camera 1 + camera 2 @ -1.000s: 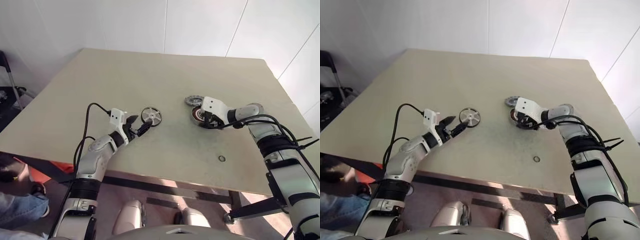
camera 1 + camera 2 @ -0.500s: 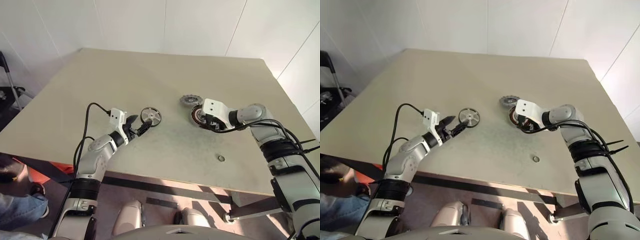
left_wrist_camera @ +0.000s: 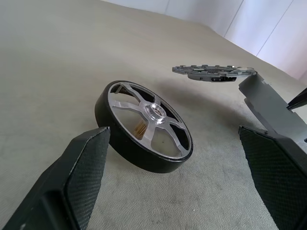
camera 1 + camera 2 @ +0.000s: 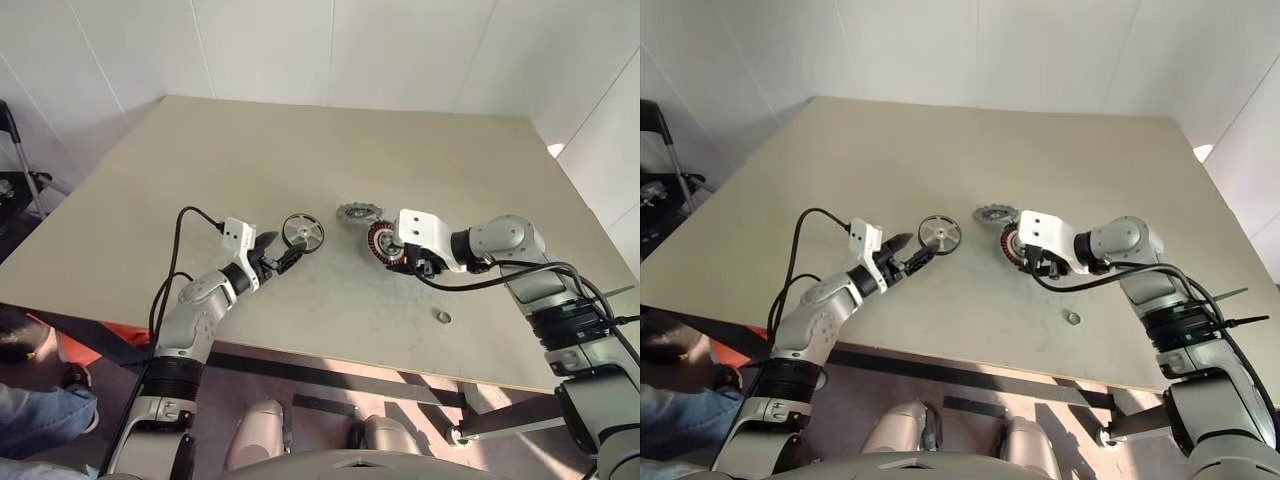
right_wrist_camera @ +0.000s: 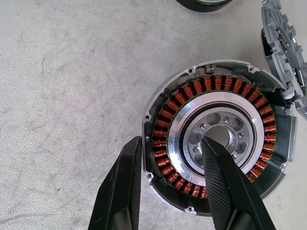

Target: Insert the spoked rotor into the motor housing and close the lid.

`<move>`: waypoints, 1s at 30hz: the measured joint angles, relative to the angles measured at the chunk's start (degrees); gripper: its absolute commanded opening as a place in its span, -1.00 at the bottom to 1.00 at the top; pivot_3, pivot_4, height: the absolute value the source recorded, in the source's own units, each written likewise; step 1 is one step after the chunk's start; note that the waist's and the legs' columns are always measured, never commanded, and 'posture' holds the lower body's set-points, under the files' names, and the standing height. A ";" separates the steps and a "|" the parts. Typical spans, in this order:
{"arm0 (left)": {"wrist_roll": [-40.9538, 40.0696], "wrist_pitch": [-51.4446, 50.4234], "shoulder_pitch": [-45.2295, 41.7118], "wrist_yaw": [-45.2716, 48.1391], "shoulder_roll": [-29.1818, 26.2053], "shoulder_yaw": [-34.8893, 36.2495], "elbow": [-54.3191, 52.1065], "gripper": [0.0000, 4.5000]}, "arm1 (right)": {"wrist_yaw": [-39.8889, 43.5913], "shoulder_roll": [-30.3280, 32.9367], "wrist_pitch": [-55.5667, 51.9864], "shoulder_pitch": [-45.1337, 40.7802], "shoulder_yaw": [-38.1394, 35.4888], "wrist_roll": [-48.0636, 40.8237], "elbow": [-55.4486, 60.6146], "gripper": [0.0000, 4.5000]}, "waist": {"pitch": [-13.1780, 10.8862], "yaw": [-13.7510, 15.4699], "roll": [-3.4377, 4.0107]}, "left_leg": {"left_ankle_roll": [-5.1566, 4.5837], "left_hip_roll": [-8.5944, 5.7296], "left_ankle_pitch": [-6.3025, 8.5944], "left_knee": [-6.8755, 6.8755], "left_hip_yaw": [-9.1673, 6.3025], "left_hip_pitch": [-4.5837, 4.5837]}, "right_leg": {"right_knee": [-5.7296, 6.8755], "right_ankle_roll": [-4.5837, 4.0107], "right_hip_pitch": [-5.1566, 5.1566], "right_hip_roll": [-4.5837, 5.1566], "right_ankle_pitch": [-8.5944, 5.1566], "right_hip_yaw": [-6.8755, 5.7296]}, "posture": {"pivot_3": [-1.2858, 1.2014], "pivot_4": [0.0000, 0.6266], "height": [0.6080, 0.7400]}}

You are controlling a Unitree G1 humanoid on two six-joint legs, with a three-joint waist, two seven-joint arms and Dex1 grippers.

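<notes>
motor housing (image 5: 218, 136) dragged toward spoked rotor (image 3: 146, 125) — copper windings exposed | fingers (image 5: 220, 191) straddling its winding ring

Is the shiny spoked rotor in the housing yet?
Out. The shiny silver spoked rotor lies on the table apart from the copper-wound round housing, whose centre is bare.

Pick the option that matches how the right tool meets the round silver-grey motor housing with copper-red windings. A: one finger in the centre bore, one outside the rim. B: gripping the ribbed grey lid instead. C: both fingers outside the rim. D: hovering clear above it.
A: in the right wrist view one black finger sits in the centre of the round silver-grey motor housing and the other lies outside its rim, so the right tool straddles the copper-red winding ring.
</notes>
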State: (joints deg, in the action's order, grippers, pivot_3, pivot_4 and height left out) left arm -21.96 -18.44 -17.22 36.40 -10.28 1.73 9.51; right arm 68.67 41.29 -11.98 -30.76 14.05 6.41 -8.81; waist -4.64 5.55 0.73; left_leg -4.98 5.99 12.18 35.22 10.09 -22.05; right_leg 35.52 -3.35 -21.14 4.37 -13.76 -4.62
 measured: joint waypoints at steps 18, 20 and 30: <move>0.28 0.00 0.00 0.21 0.18 -0.01 0.01 1.00 | -2.53 0.80 -0.60 2.25 1.06 0.51 0.31 0.19 | 0.01 0.20 -0.01 | 0.00 -0.01 0.01 0.00 -0.01 0.32 | -0.10 0.01 0.39 0.00 0.00 0.00 | 0.03 -1.00 1.00; 0.34 0.00 0.00 0.21 0.21 0.00 0.01 1.00 | -2.79 1.13 -0.70 2.53 1.07 0.90 0.29 0.47 | 0.01 0.19 -0.01 | -0.01 -0.01 0.02 0.00 -0.01 0.31 | -0.11 0.01 0.39 0.00 0.00 0.00 | 0.03 -1.00 1.00; 0.50 -0.01 0.25 0.18 0.54 -0.08 -0.06 1.00 | -2.36 1.31 -3.98 8.22 -6.20 -8.90 7.82 0.47 | 0.01 0.09 -0.01 | 0.01 0.00 0.01 -0.04 -0.01 0.33 | -0.11 0.01 0.37 0.00 0.00 0.00 | 0.03 -1.00 1.00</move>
State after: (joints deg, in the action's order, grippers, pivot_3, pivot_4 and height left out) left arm -21.46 -18.45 -16.97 36.58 -9.74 1.65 9.45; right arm 66.31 42.60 -15.95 -22.54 7.85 -2.49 -0.99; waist -4.64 5.64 0.72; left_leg -4.98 5.99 12.19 35.18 10.08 -21.71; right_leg 35.40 -3.34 -20.77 4.37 -13.76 -4.63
